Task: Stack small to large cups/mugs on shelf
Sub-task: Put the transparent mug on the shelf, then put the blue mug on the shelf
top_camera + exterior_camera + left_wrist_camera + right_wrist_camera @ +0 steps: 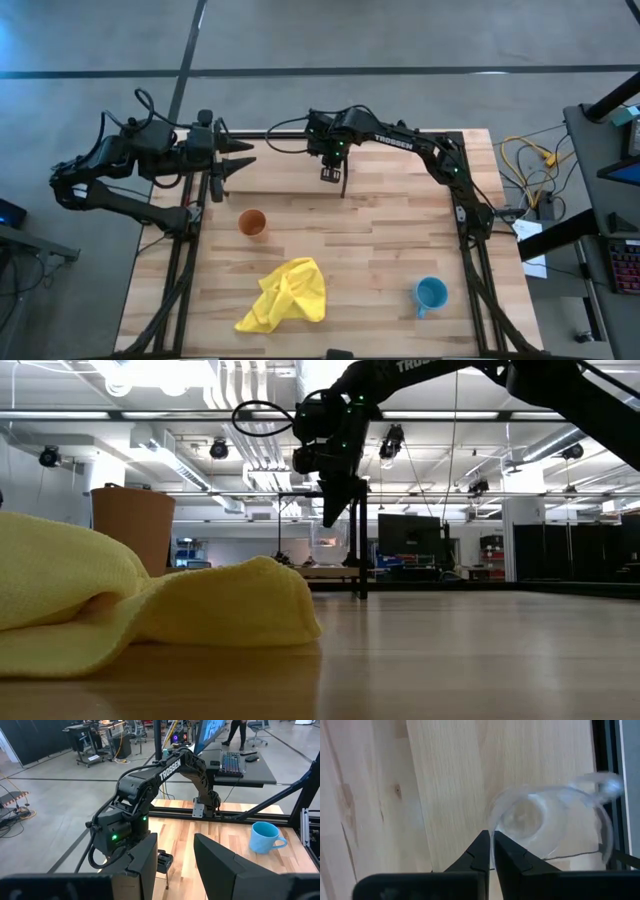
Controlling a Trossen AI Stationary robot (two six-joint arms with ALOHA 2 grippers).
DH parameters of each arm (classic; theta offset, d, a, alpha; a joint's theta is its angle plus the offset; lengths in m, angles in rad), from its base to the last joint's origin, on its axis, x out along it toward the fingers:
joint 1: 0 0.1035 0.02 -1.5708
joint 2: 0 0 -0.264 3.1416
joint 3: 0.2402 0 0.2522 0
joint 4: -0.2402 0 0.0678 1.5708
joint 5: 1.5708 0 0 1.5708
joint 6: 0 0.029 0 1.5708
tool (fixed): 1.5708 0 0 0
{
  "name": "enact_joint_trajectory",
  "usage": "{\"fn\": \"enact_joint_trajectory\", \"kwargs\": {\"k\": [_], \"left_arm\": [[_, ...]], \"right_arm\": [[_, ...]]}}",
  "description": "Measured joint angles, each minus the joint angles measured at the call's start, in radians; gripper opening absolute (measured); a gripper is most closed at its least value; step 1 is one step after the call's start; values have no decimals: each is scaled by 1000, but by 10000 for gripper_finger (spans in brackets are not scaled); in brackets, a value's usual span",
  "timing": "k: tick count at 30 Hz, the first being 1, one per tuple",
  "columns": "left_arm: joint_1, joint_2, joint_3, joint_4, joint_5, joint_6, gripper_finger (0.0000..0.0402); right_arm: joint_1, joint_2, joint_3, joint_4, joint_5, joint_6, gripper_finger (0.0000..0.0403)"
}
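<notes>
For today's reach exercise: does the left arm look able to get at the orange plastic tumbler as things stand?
Probably yes. The left gripper, fingers open, waits at the table's far left edge; the orange plastic tumbler stands upright nearby on bare wood, with nothing between them. The yellow cloth lies apart, nearer the front.

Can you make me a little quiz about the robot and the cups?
1. Fill the gap: the orange tumbler stands on the tabletop nearest to the yellow ____.
2. True or false: the blue mug is on the shelf.
3. Which cup is the right gripper pinching by the rim? A: orange tumbler. B: clear glass cup. C: blue mug.

Key
1. Cloth: the yellow cloth.
2. False. It is on the tabletop.
3. B. The left gripper waits open by the table's left edge.
</notes>
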Motion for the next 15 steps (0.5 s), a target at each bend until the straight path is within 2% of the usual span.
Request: {"fn": "enact_joint_trajectory", "kwargs": {"k": [9, 15], "left_arm": [[0, 0, 0, 0, 0, 0, 116], [0, 0, 0, 0, 0, 0, 116]], "right_arm": [[0, 0, 0, 9, 0, 0, 72], [0, 0, 10, 17, 1, 28, 84]]}}
